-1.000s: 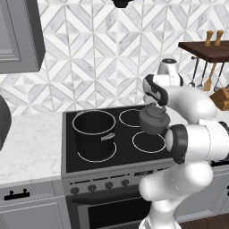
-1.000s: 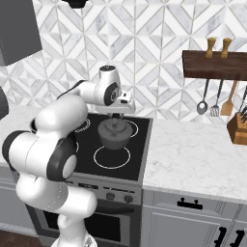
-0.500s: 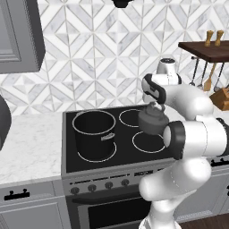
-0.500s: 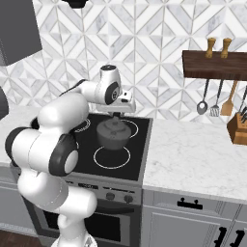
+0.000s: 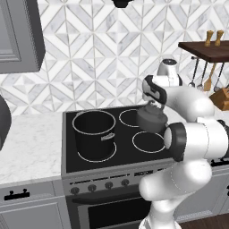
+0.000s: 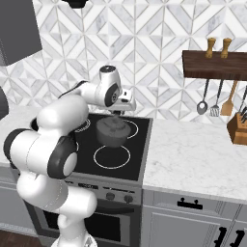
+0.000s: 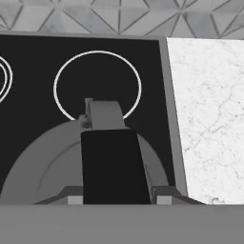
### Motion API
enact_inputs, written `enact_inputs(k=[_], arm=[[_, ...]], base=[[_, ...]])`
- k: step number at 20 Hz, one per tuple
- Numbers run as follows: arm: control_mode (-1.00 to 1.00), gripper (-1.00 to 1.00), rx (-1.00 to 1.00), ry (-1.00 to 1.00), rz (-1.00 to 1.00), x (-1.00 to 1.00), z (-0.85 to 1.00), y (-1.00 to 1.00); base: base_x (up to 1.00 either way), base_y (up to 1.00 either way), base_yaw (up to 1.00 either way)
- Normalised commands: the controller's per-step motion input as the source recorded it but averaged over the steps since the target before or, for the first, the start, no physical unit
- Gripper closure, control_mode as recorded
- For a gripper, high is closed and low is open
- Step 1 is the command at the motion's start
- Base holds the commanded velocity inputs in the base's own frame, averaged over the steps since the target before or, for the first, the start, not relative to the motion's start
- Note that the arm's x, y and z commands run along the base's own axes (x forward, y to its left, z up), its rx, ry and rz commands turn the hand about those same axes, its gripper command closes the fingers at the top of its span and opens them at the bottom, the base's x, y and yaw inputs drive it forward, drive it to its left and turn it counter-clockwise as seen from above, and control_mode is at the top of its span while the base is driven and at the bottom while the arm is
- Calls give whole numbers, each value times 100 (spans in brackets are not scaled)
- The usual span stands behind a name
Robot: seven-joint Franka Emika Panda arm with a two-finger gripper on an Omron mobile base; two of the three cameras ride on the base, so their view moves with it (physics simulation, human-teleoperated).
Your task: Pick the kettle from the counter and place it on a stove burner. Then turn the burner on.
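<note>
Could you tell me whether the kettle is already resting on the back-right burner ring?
No, the kettle hangs in the hand, and the back-right burner ring lies bare beyond it.

The back-right stove burner (image 7: 97, 86) lies bare on the black cooktop (image 5: 127, 154), with open air above it. A tall black pot (image 5: 94, 132) blocks the left side. To the right, the counter (image 6: 202, 157) offers free passage.
</note>
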Motion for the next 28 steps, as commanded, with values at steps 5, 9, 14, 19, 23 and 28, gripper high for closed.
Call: enact_inputs(k=[5, 9, 14, 19, 23, 28], arm=[[-100, 100, 0, -16, 0, 34, 0, 0], [-100, 100, 0, -3, 0, 40, 0, 1], [-100, 100, 0, 0, 0, 38, 0, 0], [-100, 100, 0, 0, 0, 48, 0, 0], [-100, 100, 0, 1, 0, 37, 0, 0], [-100, 100, 0, 0, 0, 25, 0, 0]], base=[[0, 0, 0], [0, 0, 0], [0, 0, 0], [0, 0, 0], [0, 0, 0], [0, 0, 0]])
